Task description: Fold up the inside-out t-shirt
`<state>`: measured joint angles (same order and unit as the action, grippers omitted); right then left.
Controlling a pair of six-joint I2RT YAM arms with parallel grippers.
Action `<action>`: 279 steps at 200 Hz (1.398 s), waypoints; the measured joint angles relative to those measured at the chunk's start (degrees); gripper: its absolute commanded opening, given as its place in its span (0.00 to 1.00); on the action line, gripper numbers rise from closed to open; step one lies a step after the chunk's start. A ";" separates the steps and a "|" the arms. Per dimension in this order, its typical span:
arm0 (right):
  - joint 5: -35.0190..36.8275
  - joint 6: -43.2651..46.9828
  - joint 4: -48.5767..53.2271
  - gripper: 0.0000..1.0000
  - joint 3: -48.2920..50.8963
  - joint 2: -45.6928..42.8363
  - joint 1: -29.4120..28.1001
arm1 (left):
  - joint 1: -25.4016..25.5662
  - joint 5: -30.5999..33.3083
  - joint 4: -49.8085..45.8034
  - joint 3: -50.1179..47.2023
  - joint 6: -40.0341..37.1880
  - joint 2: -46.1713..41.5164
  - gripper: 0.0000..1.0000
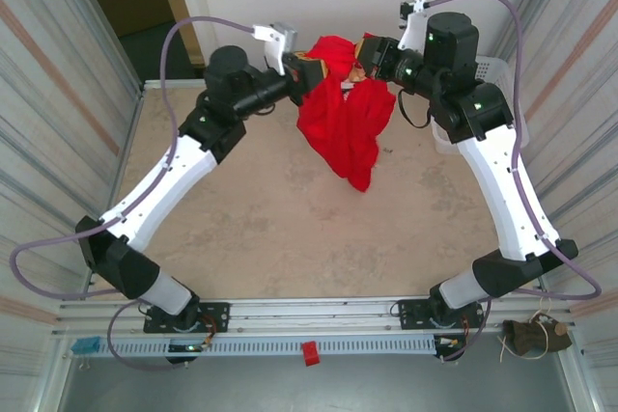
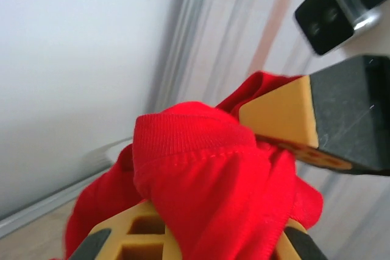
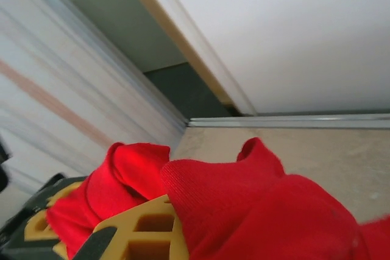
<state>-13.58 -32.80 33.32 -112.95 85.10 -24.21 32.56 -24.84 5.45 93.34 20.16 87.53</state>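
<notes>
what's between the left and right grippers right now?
The red t-shirt, bunched and hanging from both: the left gripper and right gripper each hold an upper edge. The top external view shows it.

Shirt (image 1: pixel 340 132) bunched, outline unreadable, tips of left gripper (image 1: pixel 307 76) and right gripper (image 1: pixel 364 57) buried in cloth, basket (image 1: pixel 499 71) half hidden behind right arm.
</notes>
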 measured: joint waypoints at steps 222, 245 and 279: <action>9.51 -5.73 -9.97 0.56 50.56 -11.37 7.45 | -8.98 -13.75 10.03 2.93 31.82 2.97 0.00; 6.95 -1.18 -8.81 0.70 39.30 -18.14 5.05 | -8.98 -14.67 6.91 2.86 32.20 2.97 0.00; -1.09 4.31 -14.47 0.73 26.01 -19.85 -0.07 | -8.98 -17.38 5.62 0.57 32.24 2.97 0.01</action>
<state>-14.68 -28.49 18.85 -86.94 65.25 -24.27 23.57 -42.22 11.07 93.91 52.40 90.50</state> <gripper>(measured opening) 0.725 0.094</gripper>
